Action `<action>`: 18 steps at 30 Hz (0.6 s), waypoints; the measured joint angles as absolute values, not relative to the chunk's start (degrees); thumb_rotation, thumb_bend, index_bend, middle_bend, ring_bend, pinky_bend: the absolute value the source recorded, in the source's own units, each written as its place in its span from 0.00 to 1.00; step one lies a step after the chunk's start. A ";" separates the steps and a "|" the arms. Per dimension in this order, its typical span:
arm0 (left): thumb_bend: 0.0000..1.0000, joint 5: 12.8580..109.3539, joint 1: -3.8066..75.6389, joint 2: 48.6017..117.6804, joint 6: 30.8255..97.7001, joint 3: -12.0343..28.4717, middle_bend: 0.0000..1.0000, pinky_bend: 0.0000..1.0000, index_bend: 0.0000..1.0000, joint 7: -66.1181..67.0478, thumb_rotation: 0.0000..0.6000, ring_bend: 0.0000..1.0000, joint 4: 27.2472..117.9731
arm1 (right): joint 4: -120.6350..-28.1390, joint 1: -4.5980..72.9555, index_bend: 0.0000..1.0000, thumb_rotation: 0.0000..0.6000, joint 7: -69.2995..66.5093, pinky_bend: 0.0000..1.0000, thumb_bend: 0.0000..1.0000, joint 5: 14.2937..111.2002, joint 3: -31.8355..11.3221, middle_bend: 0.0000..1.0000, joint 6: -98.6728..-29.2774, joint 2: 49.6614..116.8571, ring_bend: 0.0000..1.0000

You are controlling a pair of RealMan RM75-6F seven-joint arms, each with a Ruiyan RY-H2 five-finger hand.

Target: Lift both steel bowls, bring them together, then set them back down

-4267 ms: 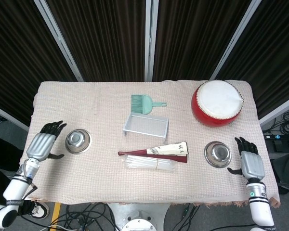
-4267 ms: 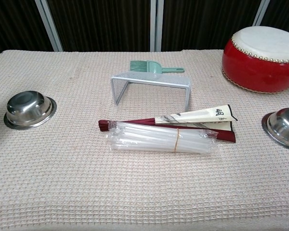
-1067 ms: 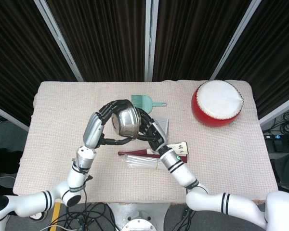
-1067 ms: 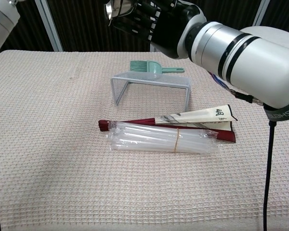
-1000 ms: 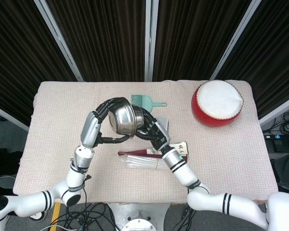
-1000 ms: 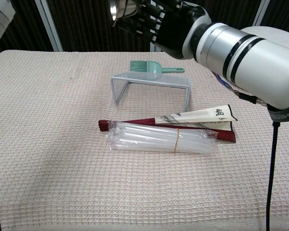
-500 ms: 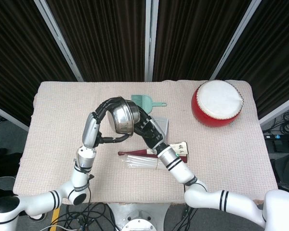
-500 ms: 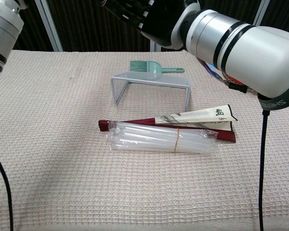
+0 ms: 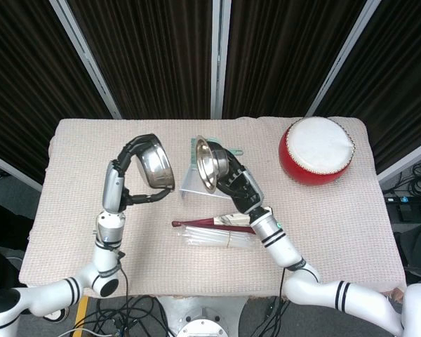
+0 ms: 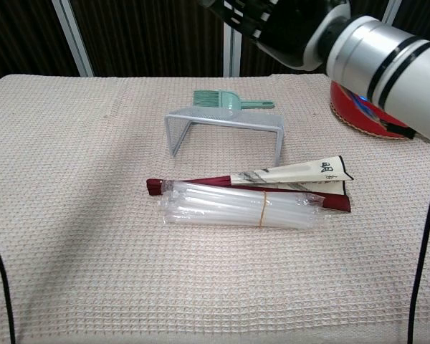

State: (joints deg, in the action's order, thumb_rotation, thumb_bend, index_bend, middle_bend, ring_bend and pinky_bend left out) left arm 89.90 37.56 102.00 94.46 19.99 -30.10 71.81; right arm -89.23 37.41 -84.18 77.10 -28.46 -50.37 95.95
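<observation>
In the head view both steel bowls hang tilted on edge above the middle of the table, a small gap between them. My left hand (image 9: 123,170) grips the left bowl (image 9: 157,165), fingers over its top rim and thumb below. The right bowl (image 9: 208,163) is held by my right hand (image 9: 236,185) from behind, its hollow facing left. In the chest view only the right hand (image 10: 266,16) and its white forearm show along the top edge; neither bowl is seen there.
A red drum (image 9: 316,150) stands at the back right. Mid-table are a wire rack (image 10: 226,125), a green brush (image 10: 225,102) behind it, a folded fan (image 10: 290,175) and a bundle of clear wrapped tubes (image 10: 236,205). A beige cloth (image 10: 72,236) covers the table.
Half a second ago the bowls were pressed together in mid-air. They have since parted: the left bowl went left, the right bowl went right, both still gripped.
</observation>
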 measured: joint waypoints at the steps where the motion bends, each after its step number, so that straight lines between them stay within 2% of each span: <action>1: 0.12 89.48 36.21 100.85 94.40 19.10 0.56 0.64 0.57 -29.82 1.00 0.53 71.87 | -89.32 36.70 0.59 1.00 -82.24 0.46 0.19 77.39 -27.94 0.45 -51.32 95.27 0.34; 4: 0.12 88.55 32.64 97.15 93.13 15.70 0.57 0.65 0.59 -28.57 1.00 0.54 71.68 | -89.60 34.08 0.59 1.00 -73.23 0.46 0.20 78.17 -25.88 0.44 -54.74 92.85 0.34; 9: 0.13 86.79 28.29 88.64 88.47 9.96 0.59 0.66 0.60 -25.56 1.00 0.55 72.72 | -89.80 28.23 0.60 1.00 -50.11 0.46 0.21 78.77 -21.31 0.44 -62.40 88.84 0.34; 13: 0.13 84.83 26.02 81.84 81.32 5.74 0.61 0.71 0.63 -22.89 1.00 0.60 74.43 | -90.15 22.83 0.60 1.00 -30.39 0.46 0.22 78.19 -16.87 0.44 -67.97 85.19 0.34; 18: 0.14 83.12 26.04 79.07 72.22 3.02 0.62 0.72 0.64 -20.76 1.00 0.62 75.13 | -90.29 16.21 0.60 1.00 -8.61 0.45 0.22 74.43 -11.61 0.43 -73.37 82.17 0.34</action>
State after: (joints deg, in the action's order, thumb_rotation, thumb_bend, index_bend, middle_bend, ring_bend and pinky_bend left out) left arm 83.12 26.04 79.07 72.22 3.02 -20.76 75.13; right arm -90.29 16.21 -8.61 74.43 -11.61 -73.37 82.17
